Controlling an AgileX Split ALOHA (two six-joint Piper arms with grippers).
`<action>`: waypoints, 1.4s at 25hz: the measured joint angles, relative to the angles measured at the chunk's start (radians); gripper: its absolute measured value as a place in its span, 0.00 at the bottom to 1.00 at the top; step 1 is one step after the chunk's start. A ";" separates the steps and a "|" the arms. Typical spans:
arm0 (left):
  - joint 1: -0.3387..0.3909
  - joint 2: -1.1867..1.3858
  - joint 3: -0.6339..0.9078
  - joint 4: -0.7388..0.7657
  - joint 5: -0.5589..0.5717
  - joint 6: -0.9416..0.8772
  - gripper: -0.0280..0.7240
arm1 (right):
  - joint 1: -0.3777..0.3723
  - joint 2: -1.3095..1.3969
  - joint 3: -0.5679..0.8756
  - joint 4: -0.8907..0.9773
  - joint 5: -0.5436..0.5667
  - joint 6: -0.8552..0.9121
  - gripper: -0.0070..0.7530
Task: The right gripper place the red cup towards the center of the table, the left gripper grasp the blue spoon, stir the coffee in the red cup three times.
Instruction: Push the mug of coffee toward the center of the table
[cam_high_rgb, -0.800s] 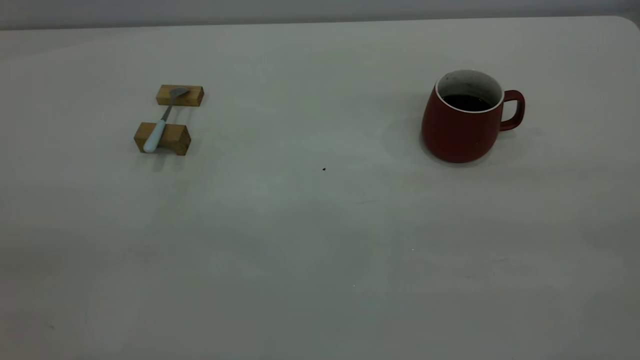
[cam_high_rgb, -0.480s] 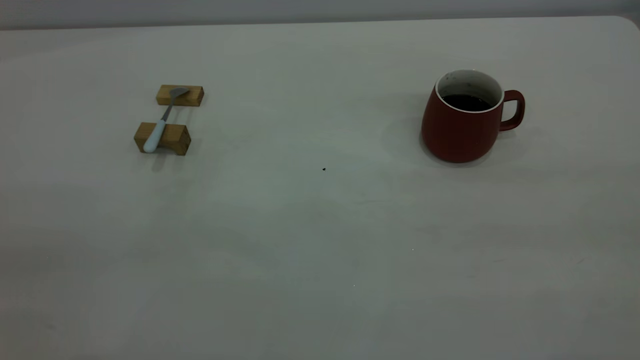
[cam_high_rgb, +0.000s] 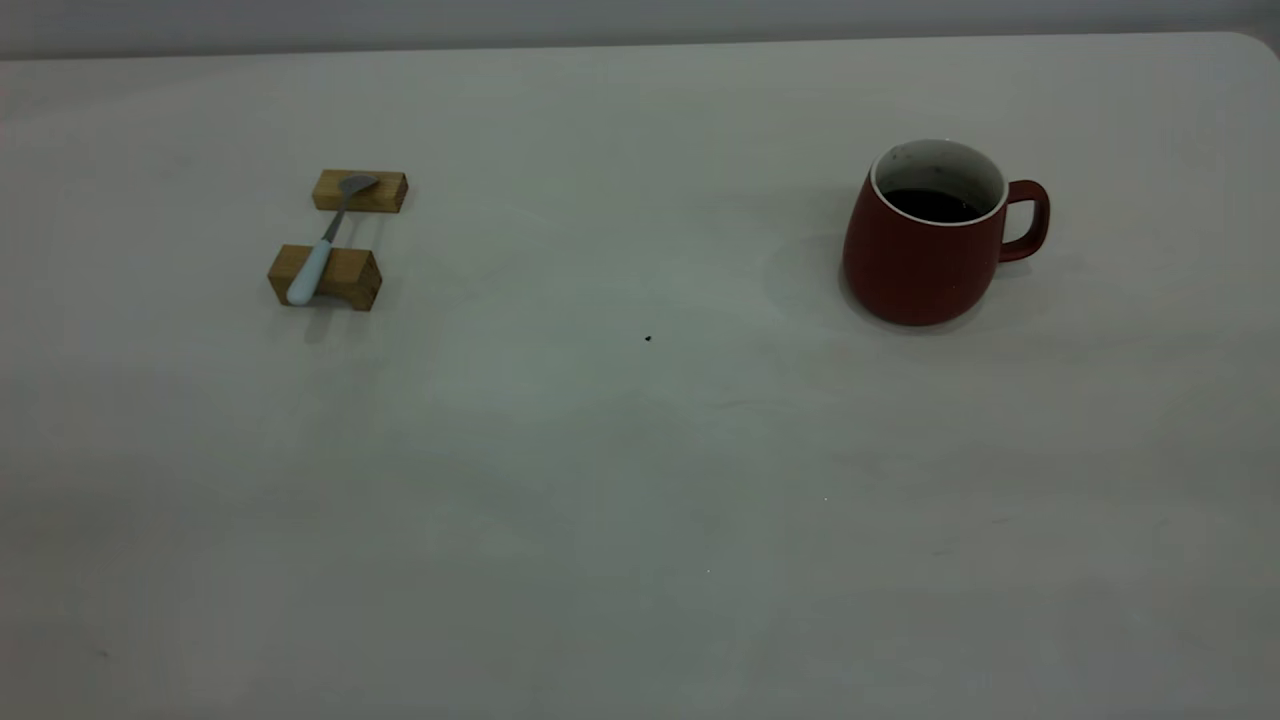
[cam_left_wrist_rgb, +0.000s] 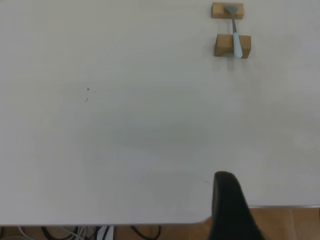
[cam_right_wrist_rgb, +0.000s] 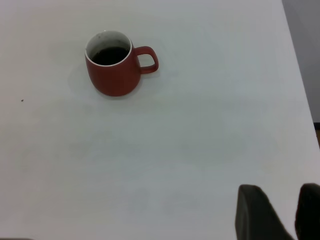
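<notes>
The red cup (cam_high_rgb: 925, 250) stands upright at the right of the table (cam_high_rgb: 640, 480), handle pointing right, with dark coffee (cam_high_rgb: 932, 205) inside; it also shows in the right wrist view as the red cup (cam_right_wrist_rgb: 112, 70). The blue spoon (cam_high_rgb: 318, 250) lies across two tan wooden blocks at the left, also seen as the blue spoon (cam_left_wrist_rgb: 235, 37). My right gripper (cam_right_wrist_rgb: 280, 190) is open and empty, far from the cup. A dark part of my left gripper (cam_left_wrist_rgb: 227, 200) hangs near the table's edge, far from the spoon. Neither gripper appears in the exterior view.
Two tan wooden blocks (cam_high_rgb: 325, 277) (cam_high_rgb: 360, 190) hold the spoon off the surface. A tiny dark speck (cam_high_rgb: 648, 338) lies near the table's middle. The table's near edge, with floor and cables (cam_left_wrist_rgb: 100, 232) beyond, shows in the left wrist view.
</notes>
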 joint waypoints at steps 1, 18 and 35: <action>0.000 0.000 0.000 0.000 0.000 0.000 0.70 | 0.000 0.000 0.000 0.000 0.000 0.000 0.32; 0.000 0.000 0.000 0.000 0.000 0.000 0.70 | 0.000 0.050 -0.031 -0.010 -0.057 0.065 0.51; 0.000 0.000 0.000 0.000 0.000 0.000 0.70 | 0.000 1.202 -0.352 -0.066 -0.535 -0.184 0.95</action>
